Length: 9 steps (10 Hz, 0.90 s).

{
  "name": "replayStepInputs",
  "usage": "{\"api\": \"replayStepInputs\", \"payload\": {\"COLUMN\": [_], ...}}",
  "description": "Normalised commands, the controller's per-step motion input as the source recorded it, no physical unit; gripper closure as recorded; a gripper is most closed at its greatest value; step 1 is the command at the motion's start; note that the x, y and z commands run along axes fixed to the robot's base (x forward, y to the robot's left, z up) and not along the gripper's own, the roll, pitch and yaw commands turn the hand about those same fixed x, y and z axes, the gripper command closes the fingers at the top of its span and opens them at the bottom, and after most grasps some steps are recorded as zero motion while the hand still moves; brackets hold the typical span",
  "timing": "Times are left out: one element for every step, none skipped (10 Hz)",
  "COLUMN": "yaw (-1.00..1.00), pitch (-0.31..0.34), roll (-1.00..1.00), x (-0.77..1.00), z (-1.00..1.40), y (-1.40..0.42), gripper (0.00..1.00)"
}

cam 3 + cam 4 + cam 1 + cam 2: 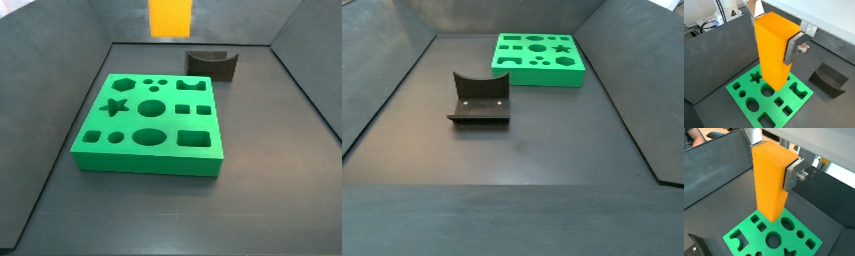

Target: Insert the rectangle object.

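counter (516, 160): dark grey floor with dark walls around it, carries the board and the holder.
green board (150, 122): flat on the counter, top full of shaped holes (star, circles, ovals, squares, rectangles); all holes look empty in both side views.
rectangle object (774, 47): tall orange-yellow block, hangs upright in the air above the board; in a side view only its lower end shows at the top edge (170, 17), well above the board. Not in any hole yet.
claw (771, 32): closed onto the rectangle object near its upper end; one silver finger plate (794, 48) lies flat against a side face, the opposite finger mostly hidden behind the block. Same grip shows in both wrist views.
dark grey curved holder (480, 100): sits on the counter beside the board, apart from it, empty.
step: carry and align above the board, insertion not begun (judgement).
risk 1: block's lower end hides the hole beneath it in the wrist views, so the wrong hole or an offset could be picked; edge then lands on the board top.
risk 2: slight twist against the rectangular hole, corners jam.
risk 3: long block held high up, contact could tilt it in the grip.
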Motion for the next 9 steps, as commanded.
{"api": "replayStepInputs", "payload": {"yaw": [0.00,-0.09,0.00,0.00,0.00,-0.02,-0.05,-0.06,-0.15], "pitch": [-0.017,0.100,0.000,0.000,0.000,0.000,0.000,-0.026,-0.039], "roll": [0.00,-0.05,-0.06,-0.01,-0.04,0.00,0.09,0.03,0.00], "x": [-0.01,0.18,0.00,0.00,0.00,0.37,0.54,0.50,0.54], "z": [0.00,-0.31,-0.24,0.00,-0.12,-0.53,-0.89,-0.86,-0.81], "y": [-0.05,-0.13,-0.06,0.00,-0.07,-0.37,-0.55,-0.53,-0.54], "gripper": [1.00,1.00,1.00,1.00,1.00,1.00,1.00,1.00,1.00]}}
